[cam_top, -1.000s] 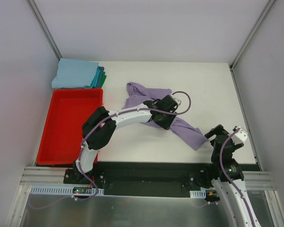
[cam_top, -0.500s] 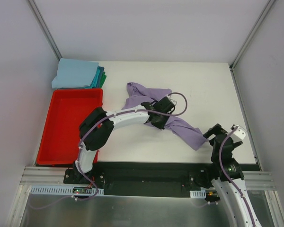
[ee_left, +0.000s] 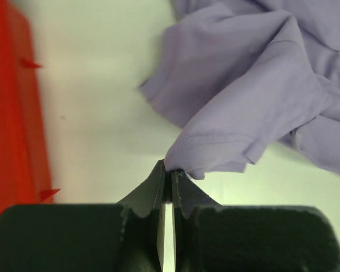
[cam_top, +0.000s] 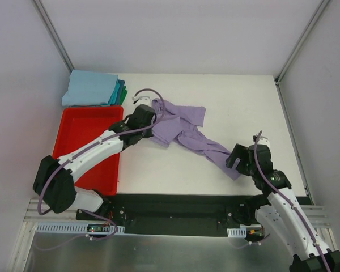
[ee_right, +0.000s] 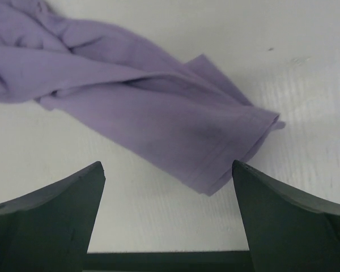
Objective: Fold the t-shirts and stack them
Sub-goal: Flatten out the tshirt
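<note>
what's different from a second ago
The left gripper has shut on a hem of the purple shirt and swung left from the shirt's middle toward the red bin, dragging that part along. The right gripper, open throughout, moved left to the shirt's near right end. The folded stack, the bin and the shirt's right end stayed put.

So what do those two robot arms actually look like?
The left arm and right arm have white segments joined by chunky black joints, a thin purple cable trailing along each. The left gripper and right gripper each have two dark wedge-shaped fingers.
</note>
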